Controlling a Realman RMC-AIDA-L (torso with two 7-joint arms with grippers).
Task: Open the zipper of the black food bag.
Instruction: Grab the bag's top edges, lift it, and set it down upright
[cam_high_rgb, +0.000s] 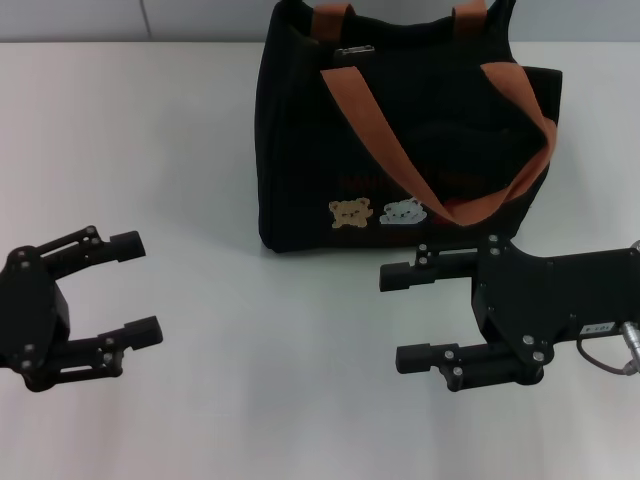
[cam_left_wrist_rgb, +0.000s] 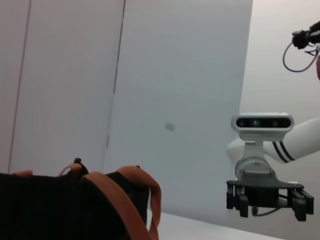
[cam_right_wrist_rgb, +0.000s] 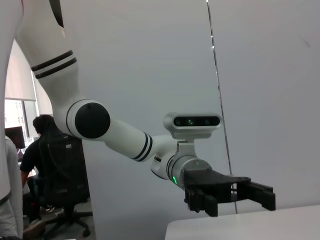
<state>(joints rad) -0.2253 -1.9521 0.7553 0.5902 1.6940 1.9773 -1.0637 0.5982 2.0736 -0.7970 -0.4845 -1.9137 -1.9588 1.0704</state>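
Note:
The black food bag (cam_high_rgb: 400, 130) stands upright at the back middle of the white table, one orange-brown strap (cam_high_rgb: 375, 125) flopped over its front above two small bear patches (cam_high_rgb: 377, 212). The zipper's silver pull tab (cam_high_rgb: 352, 50) lies on the bag's top edge, near its left end. My left gripper (cam_high_rgb: 146, 288) rests open at the front left, well away from the bag. My right gripper (cam_high_rgb: 392, 318) is open just in front of the bag's right half, with nothing held. The left wrist view shows the bag (cam_left_wrist_rgb: 50, 207) low and close, with the right gripper (cam_left_wrist_rgb: 268, 200) beyond it.
The white table (cam_high_rgb: 200, 150) spreads bare to the left of the bag and between the two grippers. A pale wall stands behind the table. In the right wrist view, a person sits on an office chair (cam_right_wrist_rgb: 42, 165) far off, beyond the left arm.

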